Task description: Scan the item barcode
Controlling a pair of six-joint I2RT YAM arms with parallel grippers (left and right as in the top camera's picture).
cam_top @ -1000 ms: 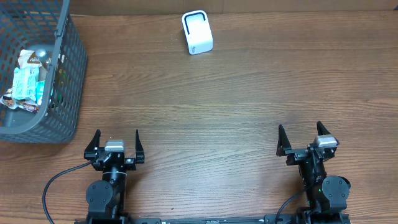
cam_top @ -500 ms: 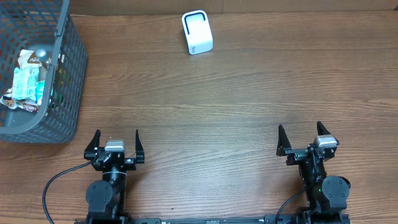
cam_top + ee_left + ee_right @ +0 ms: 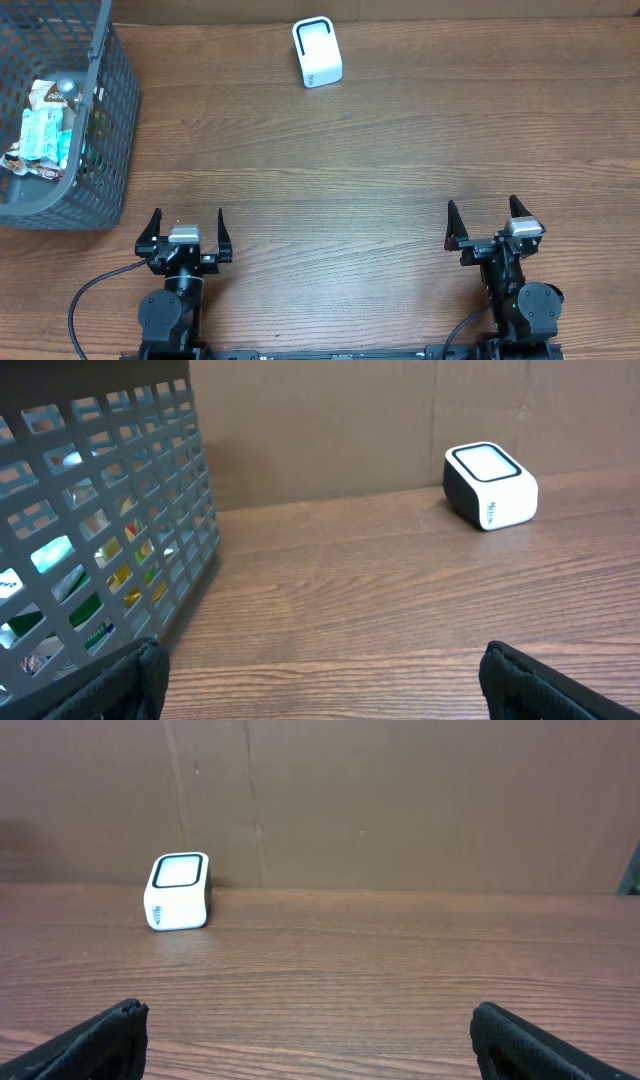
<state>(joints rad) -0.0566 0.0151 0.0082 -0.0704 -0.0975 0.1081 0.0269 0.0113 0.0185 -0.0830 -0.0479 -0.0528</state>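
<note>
A white barcode scanner point(image 3: 317, 52) with a black-rimmed window stands at the far middle of the wooden table; the left wrist view has the scanner point(image 3: 489, 486) at upper right and the right wrist view has the scanner point(image 3: 178, 891) at left. Packaged items point(image 3: 42, 128) lie inside a grey mesh basket point(image 3: 105, 120) at the far left. My left gripper point(image 3: 186, 228) rests open at the near left edge, nothing between its fingers. My right gripper point(image 3: 484, 222) rests open at the near right edge, also holding nothing.
The grey mesh basket point(image 3: 150, 490) fills the left of the left wrist view, with coloured packets showing through its wall. A brown cardboard wall point(image 3: 400, 800) backs the table's far edge.
</note>
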